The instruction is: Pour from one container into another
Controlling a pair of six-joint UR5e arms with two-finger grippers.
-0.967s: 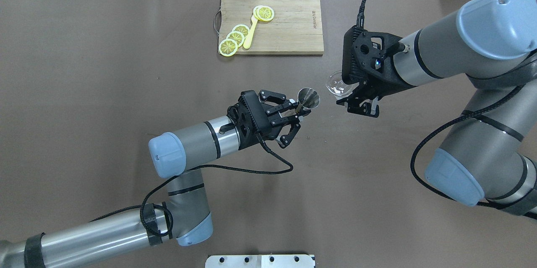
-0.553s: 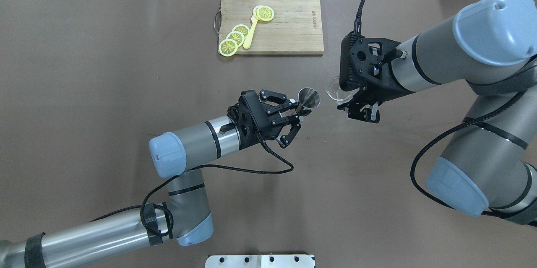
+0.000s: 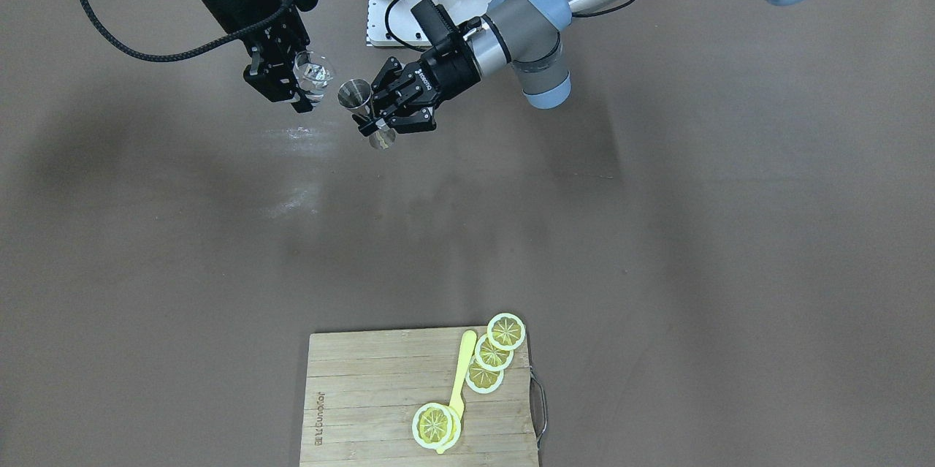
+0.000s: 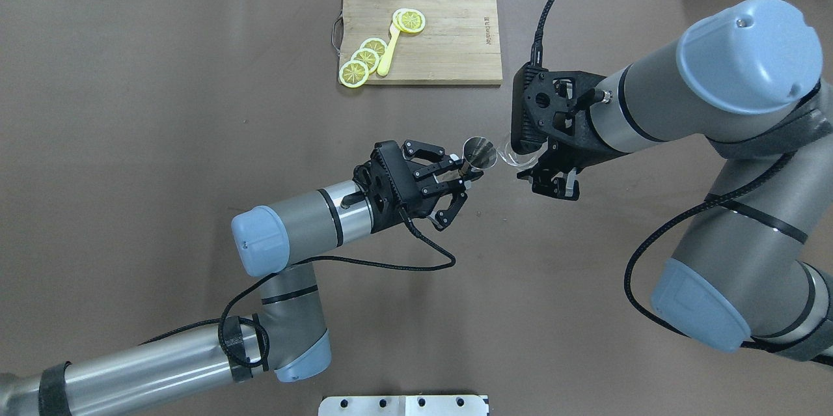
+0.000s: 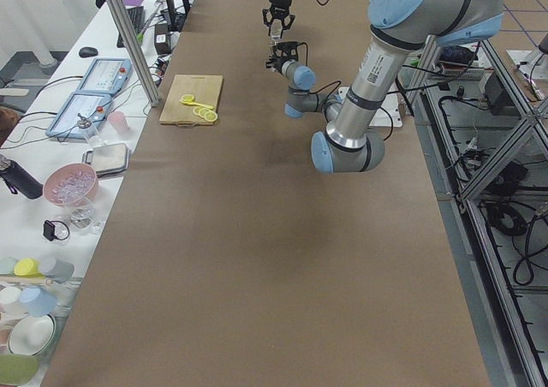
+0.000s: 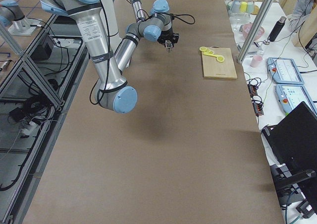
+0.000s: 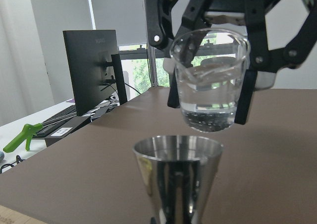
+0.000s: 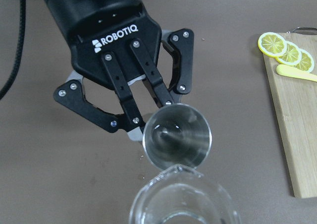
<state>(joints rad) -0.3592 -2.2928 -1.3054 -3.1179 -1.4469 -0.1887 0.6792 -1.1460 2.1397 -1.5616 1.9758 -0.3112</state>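
Brown table (image 4: 163,110) setup, with monitors and cables along the far edge. Both arms meet near the middle of it.

The left gripper (image 4: 463,174) is clamped on the narrow waist of a steel jigger (image 4: 479,152), holding it upright with the open cup facing up. Looking down into it from the right wrist cam, I can't really tell if there's anything in it, it's just shiny.

The right gripper (image 7: 210,105) has its fingers squeezed on either side of a clear glass beaker (image 3: 314,76) with some water in the bottom. The beaker sits a bit higher than the jigger and just beside it. From the right wrist cam the pour lip is right at the jigger's rim, maybe overlapping it slightly. It looks close to level, maybe a tiny tilt, and I don't see any stream.

Off toward the far side of the table, well apart from all that, is a wooden cutting board (image 4: 455,45) with lemon slices (image 4: 364,59) and a yellow spoon (image 4: 388,51) lying on it.
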